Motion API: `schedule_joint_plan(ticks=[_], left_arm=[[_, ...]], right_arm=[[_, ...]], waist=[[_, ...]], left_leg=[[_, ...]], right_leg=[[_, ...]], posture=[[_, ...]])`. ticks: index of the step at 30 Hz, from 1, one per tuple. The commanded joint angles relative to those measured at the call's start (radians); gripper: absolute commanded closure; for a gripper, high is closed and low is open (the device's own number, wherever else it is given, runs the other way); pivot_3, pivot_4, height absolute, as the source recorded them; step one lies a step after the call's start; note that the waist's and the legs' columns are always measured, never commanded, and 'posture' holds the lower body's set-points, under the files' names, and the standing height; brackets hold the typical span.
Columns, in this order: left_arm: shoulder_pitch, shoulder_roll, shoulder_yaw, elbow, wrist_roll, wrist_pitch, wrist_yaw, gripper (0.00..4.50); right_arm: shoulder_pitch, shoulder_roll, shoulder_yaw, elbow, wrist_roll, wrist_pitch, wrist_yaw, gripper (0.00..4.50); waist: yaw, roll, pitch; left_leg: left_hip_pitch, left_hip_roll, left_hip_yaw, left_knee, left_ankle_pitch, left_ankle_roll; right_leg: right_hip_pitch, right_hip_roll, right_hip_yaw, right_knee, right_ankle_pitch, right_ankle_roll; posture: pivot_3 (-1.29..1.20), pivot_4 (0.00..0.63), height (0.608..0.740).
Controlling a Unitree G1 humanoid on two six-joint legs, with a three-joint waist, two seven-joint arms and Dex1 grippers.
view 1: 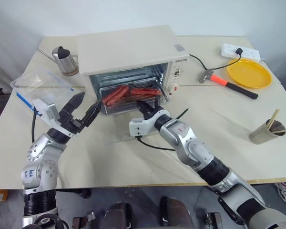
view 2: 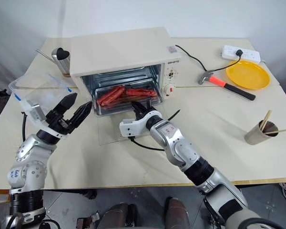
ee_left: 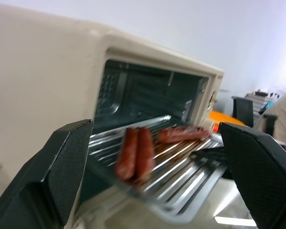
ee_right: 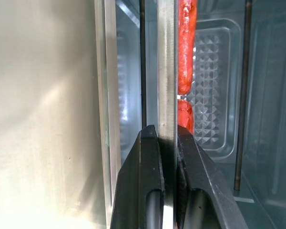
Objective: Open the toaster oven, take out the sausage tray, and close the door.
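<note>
The toaster oven (view 1: 133, 57) sits on the table (view 1: 219, 143). Its door (view 2: 115, 130) lies flat, open, in front of it. The sausage tray (view 1: 128, 98) sticks partway out of the oven mouth. The right gripper (view 1: 145, 108) pinches the tray's front edge tight. The left gripper (view 1: 86, 110) waits wide open just beside the oven's front corner, holding nothing.
</note>
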Motion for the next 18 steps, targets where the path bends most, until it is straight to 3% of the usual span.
schedule_joint_plan(ticks=[1, 9, 18], left_arm=[[0.007, 0.018, 0.025, -0.045, -0.032, 0.008, -0.011, 0.00], [0.051, 0.037, 0.042, -0.094, -0.062, 0.050, -0.017, 0.00], [0.158, 0.172, 0.103, -0.100, -0.060, 0.045, -0.156, 0.00]], right_arm=[[0.012, -0.018, -0.045, -0.105, -0.009, -0.045, -0.025, 4.50], [0.053, -0.054, -0.080, -0.154, -0.005, -0.091, -0.012, 4.50], [0.093, -0.082, -0.124, -0.224, 0.023, -0.154, 0.008, 4.50]], waist=[[0.004, 0.000, 0.000], [0.004, 0.000, 0.000], [0.005, 0.000, 0.000]], left_leg=[[0.000, 0.000, 0.000, 0.000, 0.000, 0.000], [0.000, 0.001, 0.001, 0.000, 0.000, 0.000], [0.001, 0.006, 0.003, 0.000, 0.000, -0.004]], right_leg=[[0.000, 0.000, 0.000, 0.000, 0.000, 0.000], [0.000, 0.001, 0.000, -0.001, 0.000, 0.000], [0.000, 0.006, 0.001, -0.002, -0.002, -0.004]], posture=[[0.00, 0.150, 0.740], [0.00, 0.150, 0.740], [0.00, 0.150, 0.740]])
